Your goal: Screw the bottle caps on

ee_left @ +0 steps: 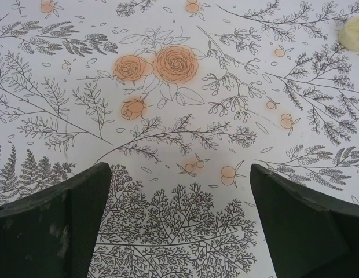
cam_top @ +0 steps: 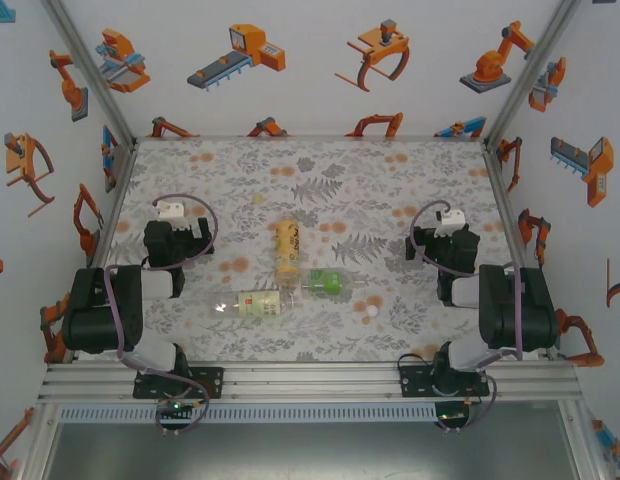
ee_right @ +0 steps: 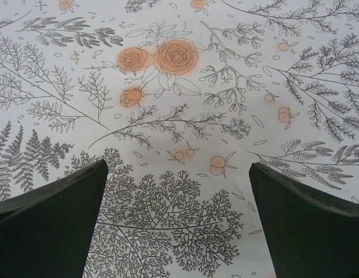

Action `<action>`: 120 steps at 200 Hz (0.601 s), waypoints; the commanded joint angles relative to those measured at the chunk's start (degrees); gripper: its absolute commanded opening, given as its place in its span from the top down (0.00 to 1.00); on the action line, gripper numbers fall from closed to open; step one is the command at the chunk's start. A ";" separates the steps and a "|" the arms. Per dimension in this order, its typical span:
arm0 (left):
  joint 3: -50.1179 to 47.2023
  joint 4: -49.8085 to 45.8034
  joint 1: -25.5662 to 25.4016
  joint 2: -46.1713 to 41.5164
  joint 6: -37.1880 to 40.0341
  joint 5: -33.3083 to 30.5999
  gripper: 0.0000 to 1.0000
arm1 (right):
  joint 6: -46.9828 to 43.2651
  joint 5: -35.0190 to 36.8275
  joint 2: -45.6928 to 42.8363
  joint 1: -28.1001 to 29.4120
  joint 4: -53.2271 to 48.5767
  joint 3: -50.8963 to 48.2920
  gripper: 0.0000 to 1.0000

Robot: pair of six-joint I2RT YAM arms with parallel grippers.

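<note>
- No writing can be read: the labels on the bottles are too small in the top view, and no brand can be made out.
- The yellow bottle [cam_top: 287, 252] is laid on its side near the middle of the table [cam_top: 390, 200].
- The green-label bottle [cam_top: 330, 281] is laid just beside the yellow bottle's near end, on its right. Whether the two touch cannot be told.
- The red-and-white-label bottle [cam_top: 252, 303] is laid on its side, nearer than the yellow bottle and to its left.
- A white cap [cam_top: 371, 312] is seen on the table to the near right of the yellow bottle, past the green-label bottle and apart from it.
- A cream cap [ee_left: 353, 32] is cut off by the upper right edge of the left wrist view. In the top view it is matched by a pale spot beyond the yellow bottle, slightly to its left.
- The left fingers [ee_left: 81, 197] are spread wide, with nothing held. Bare floral print with orange roses is seen between them, and the cream cap lies well ahead and to the right.
- The right fingers [ee_right: 295, 208] are likewise spread wide and nothing is held, with floral print between them.
- In the top view the arms are set well to the left and right of the yellow bottle, with all three bottles and the white cap between them.
</note>
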 commanded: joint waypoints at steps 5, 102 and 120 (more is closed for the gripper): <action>0.59 -0.11 0.25 0.13 -0.76 -0.04 0.03 | -0.95 -0.99 -0.06 0.01 1.62 0.73 0.01; 0.59 -0.15 0.25 0.10 -0.83 -0.10 0.03 | 1.82 5.29 0.30 0.04 -1.29 2.69 0.01; 0.89 -0.48 0.46 0.16 -1.48 -0.72 0.03 | 3.26 9.04 0.23 0.02 -5.40 4.74 0.01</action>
